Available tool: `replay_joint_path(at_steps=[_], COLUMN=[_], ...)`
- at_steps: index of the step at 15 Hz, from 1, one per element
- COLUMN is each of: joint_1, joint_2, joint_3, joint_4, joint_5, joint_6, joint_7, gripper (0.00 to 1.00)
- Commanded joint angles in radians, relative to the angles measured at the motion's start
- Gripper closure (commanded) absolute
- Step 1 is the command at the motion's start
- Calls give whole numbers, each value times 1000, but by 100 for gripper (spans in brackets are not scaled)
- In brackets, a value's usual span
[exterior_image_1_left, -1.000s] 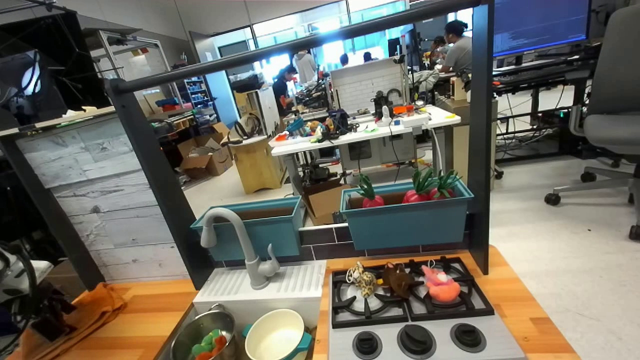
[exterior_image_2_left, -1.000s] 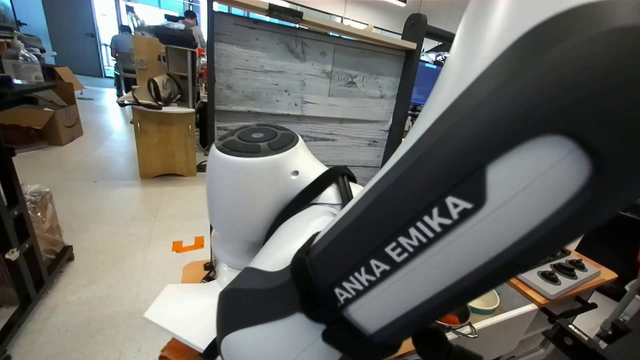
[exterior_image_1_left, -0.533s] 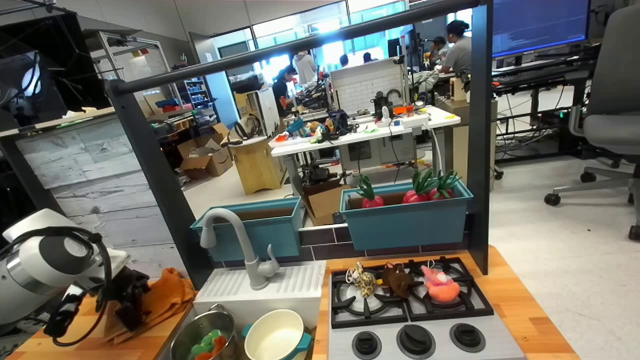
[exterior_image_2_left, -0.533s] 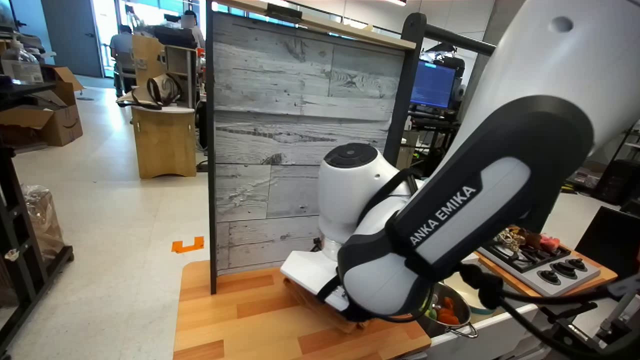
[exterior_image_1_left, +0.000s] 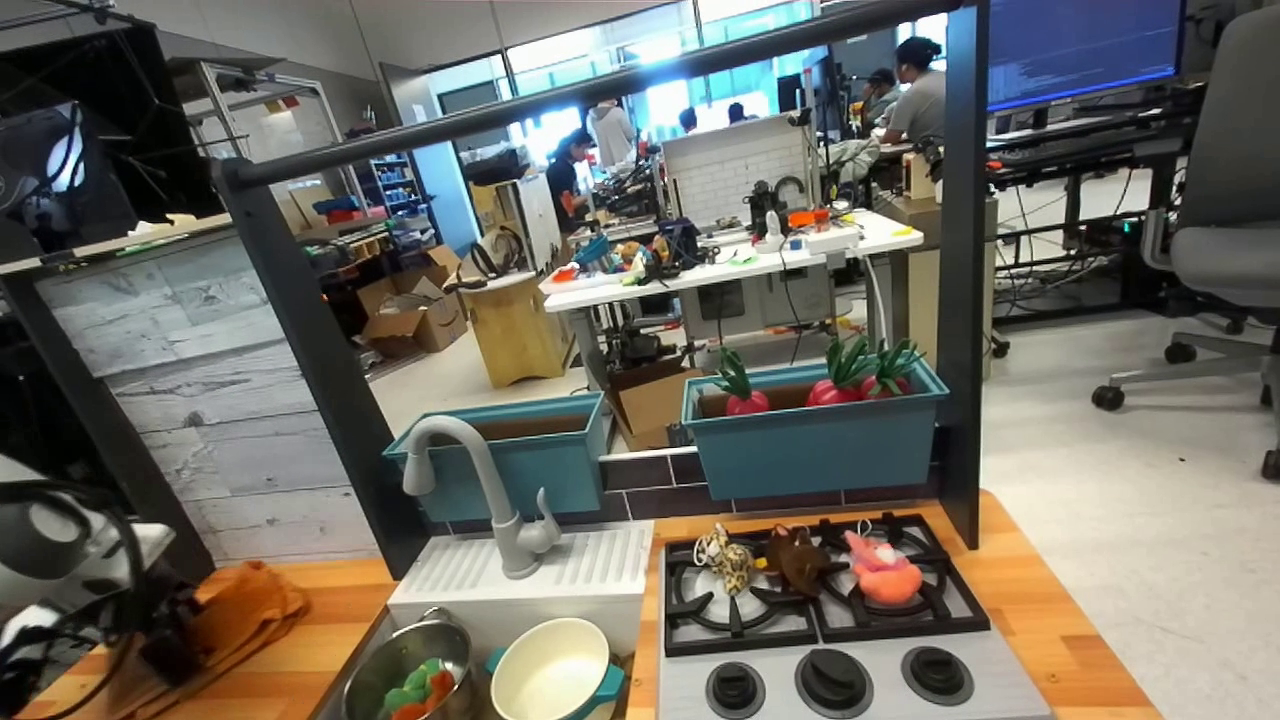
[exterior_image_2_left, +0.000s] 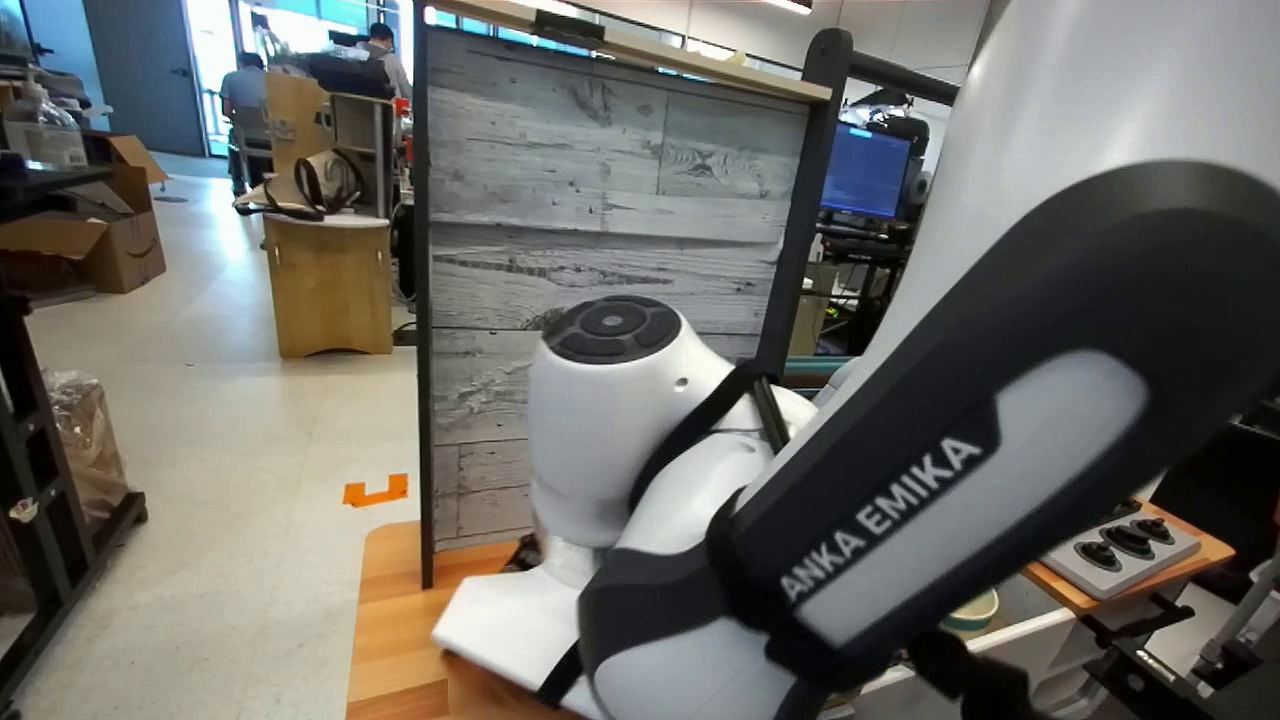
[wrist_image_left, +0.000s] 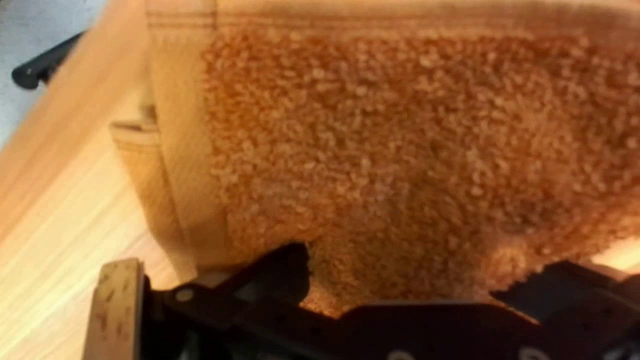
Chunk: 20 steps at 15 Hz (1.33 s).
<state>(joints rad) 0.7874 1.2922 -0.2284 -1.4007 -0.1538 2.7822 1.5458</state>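
Note:
An orange-brown terry towel (exterior_image_1_left: 255, 605) lies bunched on the wooden counter (exterior_image_1_left: 325, 640) left of the sink in an exterior view. In the wrist view the towel (wrist_image_left: 400, 150) fills most of the picture, with a flat hemmed edge at its left. My gripper (wrist_image_left: 400, 280) is at the towel's near part. Its two dark fingertips are wide apart and press against or into the cloth, with towel between them. In an exterior view the gripper (exterior_image_1_left: 170, 645) shows as a dark shape against the towel. In an exterior view the arm (exterior_image_2_left: 880, 550) hides most of the towel.
A steel pot (exterior_image_1_left: 455, 645) with green and orange items and a cream pot (exterior_image_1_left: 550, 665) stand in the sink by a grey faucet (exterior_image_1_left: 490, 490). Several plush toys (exterior_image_1_left: 795, 560) lie on the stove (exterior_image_1_left: 740, 645). A grey plank panel (exterior_image_2_left: 600, 200) stands behind the counter.
In an exterior view, arm and towel slid right toward the sink by half a second ago, then part of the way back left. Pots and toys have not moved.

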Motion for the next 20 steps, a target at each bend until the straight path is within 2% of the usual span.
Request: replay_joint_path(at_steps=[1, 3, 5, 11, 14, 17, 20], joint_1=[84, 95, 80, 71, 28, 2, 33], joint_2=[41, 41, 26, -37, -41, -37, -48], joint_3=[37, 53, 43, -133, -183, -147, -91], joint_4=[70, 61, -3, -214, -281, -256, -243], joint_5=[7, 14, -4, 40, 48, 33, 12], joint_6=[51, 63, 68, 30, 27, 23, 62], joint_7=[-27, -56, -42, 70, 72, 25, -36], gripper=[0, 0, 0, 0, 0, 0, 0])
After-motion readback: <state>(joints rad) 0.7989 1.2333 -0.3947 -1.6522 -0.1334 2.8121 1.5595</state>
